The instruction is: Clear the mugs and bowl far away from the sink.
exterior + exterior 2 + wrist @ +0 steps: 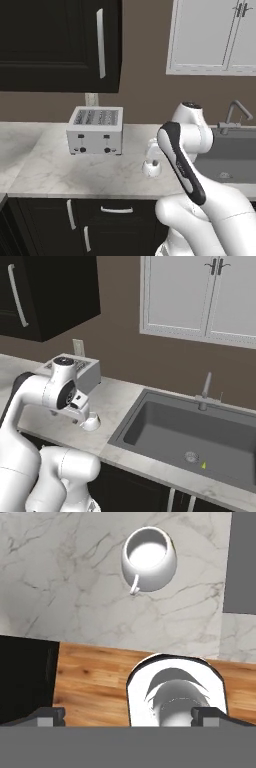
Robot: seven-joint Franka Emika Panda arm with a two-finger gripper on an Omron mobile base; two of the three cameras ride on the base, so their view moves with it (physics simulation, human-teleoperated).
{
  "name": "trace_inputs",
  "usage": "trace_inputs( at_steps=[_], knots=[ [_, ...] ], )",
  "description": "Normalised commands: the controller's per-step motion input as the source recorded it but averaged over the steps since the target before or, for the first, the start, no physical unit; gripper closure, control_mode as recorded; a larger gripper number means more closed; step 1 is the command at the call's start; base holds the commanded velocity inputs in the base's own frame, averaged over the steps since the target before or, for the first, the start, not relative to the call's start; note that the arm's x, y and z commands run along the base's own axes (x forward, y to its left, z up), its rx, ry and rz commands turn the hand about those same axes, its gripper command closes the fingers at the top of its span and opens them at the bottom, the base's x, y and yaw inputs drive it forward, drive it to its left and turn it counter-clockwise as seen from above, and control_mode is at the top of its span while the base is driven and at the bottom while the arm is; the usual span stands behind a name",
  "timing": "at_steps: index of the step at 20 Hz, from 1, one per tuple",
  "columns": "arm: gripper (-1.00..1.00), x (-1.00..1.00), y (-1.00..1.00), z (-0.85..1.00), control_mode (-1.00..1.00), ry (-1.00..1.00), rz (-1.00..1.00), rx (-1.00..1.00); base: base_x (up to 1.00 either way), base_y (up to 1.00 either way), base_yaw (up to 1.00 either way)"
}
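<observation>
Squat glossy white mug (148, 559), upright and empty, upper centre of the hand view, handle toward lower left; on the marble tabletop (65, 577) near its front edge. Dark grey sink (200, 431) at right of the right base view, a short stretch of tabletop away from the mug. End effector (129, 717) well above the mug, fingertips spread wide at the bottom corners, holding nothing. Toaster (96, 130) behind, left of centre. Likely step: approach for the first grasp. Next: descend, centre over the rim, close.
</observation>
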Motion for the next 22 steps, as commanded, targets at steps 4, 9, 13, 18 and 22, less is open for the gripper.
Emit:
trace_inputs(
  at_steps=[4,9,13,18,22],
  knots=[
    [-1.0,0.0,0.01,-0.18,-1.0,0.0,0.0,-0.09,0.0,0.0,0.0],
    [-1.0,0.0,0.0,-0.13,-1.0,0.0,-0.01,-0.01,0.0,0.0,0.0],
    [-1.0,0.0,0.0,-0.1,-1.0,0.03,-0.01,0.0,0.0,0.0,0.0],
    [-1.0,0.02,0.0,-0.13,-1.0,0.05,0.0,0.0,0.0,0.0,0.0],
    [-1.0,0.08,0.0,-0.15,-1.0,0.02,0.0,0.0,0.0,0.0,0.0]
  ],
)
